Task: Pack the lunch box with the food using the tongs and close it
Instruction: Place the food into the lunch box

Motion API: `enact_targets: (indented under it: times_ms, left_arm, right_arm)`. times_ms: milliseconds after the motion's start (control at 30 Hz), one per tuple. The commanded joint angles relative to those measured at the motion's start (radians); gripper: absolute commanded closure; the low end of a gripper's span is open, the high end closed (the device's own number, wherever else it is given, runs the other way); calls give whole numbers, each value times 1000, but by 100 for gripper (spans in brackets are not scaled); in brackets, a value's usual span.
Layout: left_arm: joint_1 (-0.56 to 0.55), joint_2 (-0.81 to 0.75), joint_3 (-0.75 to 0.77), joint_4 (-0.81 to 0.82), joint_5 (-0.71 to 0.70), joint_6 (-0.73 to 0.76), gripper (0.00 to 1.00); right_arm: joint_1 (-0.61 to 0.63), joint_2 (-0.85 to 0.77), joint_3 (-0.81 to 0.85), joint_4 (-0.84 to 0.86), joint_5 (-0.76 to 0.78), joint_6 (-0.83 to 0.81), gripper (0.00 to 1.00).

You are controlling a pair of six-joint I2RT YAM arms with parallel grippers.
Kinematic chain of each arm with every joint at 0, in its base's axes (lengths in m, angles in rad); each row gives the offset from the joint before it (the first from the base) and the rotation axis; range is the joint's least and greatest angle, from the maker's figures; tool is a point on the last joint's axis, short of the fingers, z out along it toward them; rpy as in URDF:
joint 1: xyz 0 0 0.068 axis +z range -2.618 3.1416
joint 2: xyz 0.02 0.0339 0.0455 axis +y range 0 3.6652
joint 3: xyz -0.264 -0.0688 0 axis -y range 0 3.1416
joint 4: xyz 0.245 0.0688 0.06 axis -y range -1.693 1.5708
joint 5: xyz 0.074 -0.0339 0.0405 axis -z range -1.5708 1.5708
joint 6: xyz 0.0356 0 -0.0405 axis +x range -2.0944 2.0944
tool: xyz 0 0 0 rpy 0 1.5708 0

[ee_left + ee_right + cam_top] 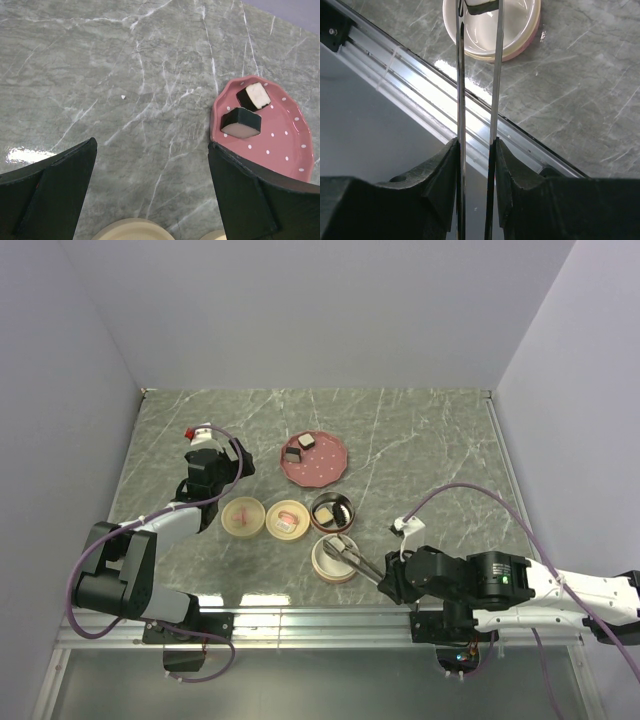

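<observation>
My right gripper [476, 145] is shut on the tongs [461, 75], one silvery arm against each finger. The tong tips pinch a black and white food block [481, 6] over a round cream lunch box bowl [522, 35]. From above, the tongs [355, 558] reach from the right gripper [385, 575] over that bowl [322, 570]. A second bowl [345, 504], dark inside, holds a food block [326, 514]. Two more blocks [254, 96] [241, 123] lie on the pink plate [280, 145]. My left gripper [152, 145] hangs open over bare table left of the plate.
Two round cream lids [244, 516] [287, 519] with pink-red knobs lie left of the bowls. The metal rail [420, 95] along the table's near edge runs under the tongs. The pink plate [325, 472] sits behind the bowls, mid-table.
</observation>
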State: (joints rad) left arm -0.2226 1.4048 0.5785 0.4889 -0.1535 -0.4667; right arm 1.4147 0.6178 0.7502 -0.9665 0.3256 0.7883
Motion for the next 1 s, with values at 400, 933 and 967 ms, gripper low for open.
enact_targets:
  times_ms: [400, 933, 967]
  left_arm:
    - [5, -1, 41, 34, 19, -7, 0]
    - [5, 0, 41, 34, 20, -7, 0]
    - [5, -1, 41, 34, 20, -7, 0]
  right_arm:
    - [12, 0, 23, -6, 32, 25, 67]
    - [12, 7, 24, -5, 38, 22, 59]
    - [12, 5, 26, -6, 38, 23, 59]
